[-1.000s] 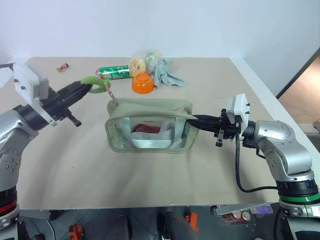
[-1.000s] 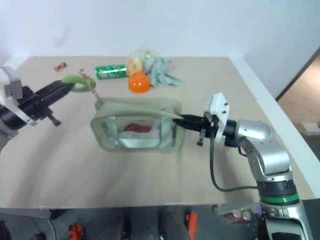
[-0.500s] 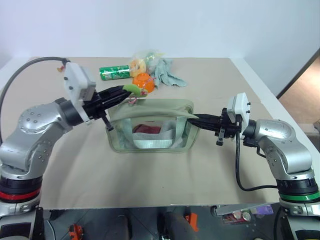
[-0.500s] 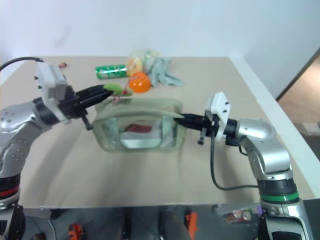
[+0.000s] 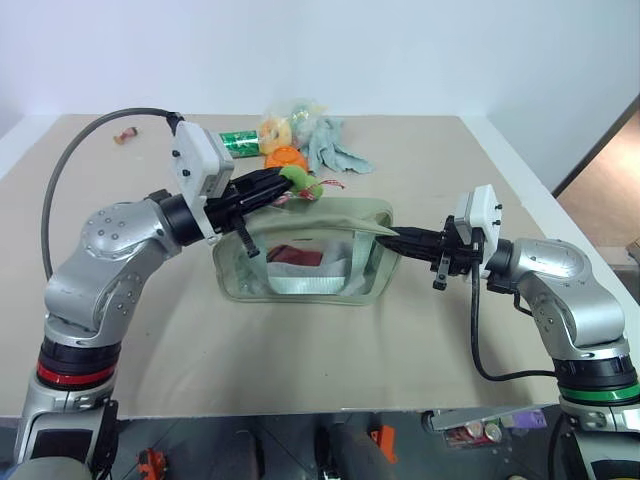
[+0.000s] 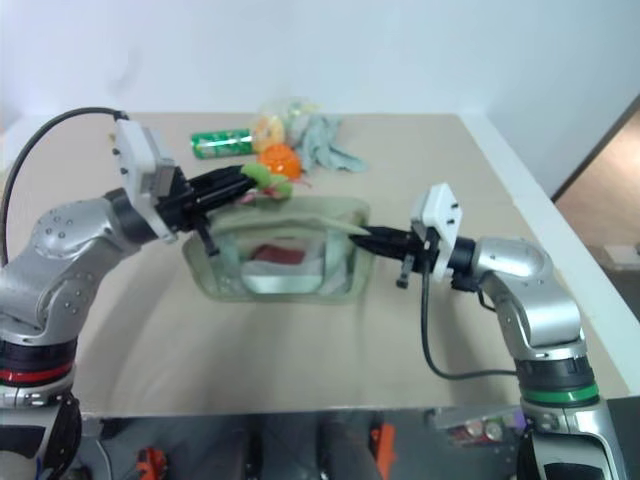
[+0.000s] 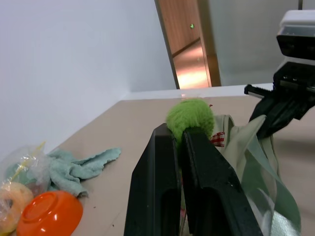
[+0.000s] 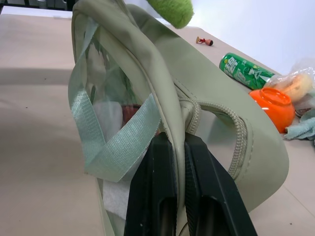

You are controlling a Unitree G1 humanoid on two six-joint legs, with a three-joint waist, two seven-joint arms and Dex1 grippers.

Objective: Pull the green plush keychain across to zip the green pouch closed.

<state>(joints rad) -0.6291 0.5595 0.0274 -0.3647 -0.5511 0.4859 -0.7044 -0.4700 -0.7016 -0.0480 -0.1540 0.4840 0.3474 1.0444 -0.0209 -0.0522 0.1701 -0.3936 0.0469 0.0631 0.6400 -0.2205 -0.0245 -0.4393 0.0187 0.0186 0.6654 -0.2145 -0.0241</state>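
The green pouch (image 5: 300, 262) lies in the middle of the table, with a red item showing through its clear side. The green plush keychain (image 5: 299, 181) hangs just above the pouch's top, a little left of its middle. My left gripper (image 5: 288, 184) is shut on the keychain; in the left wrist view the plush (image 7: 191, 114) sits pinched at the fingertips (image 7: 165, 140). My right gripper (image 5: 395, 240) is shut on the fabric at the pouch's right end, and the right wrist view shows the pouch (image 8: 216, 147) fold clamped between the fingers (image 8: 160, 162).
Behind the pouch stand an orange bowl (image 5: 283, 157), a green can (image 5: 238, 141), a grey-green rag (image 5: 332, 144) and a clear bag with a yellow item (image 5: 276, 128). A small object (image 5: 124, 135) lies at the far left back. The table's edge (image 5: 520, 165) runs along the right.
My left gripper has carried the keychain rightward, from beyond the pouch's left end to above its top near the middle. The right gripper has kept its hold and place.
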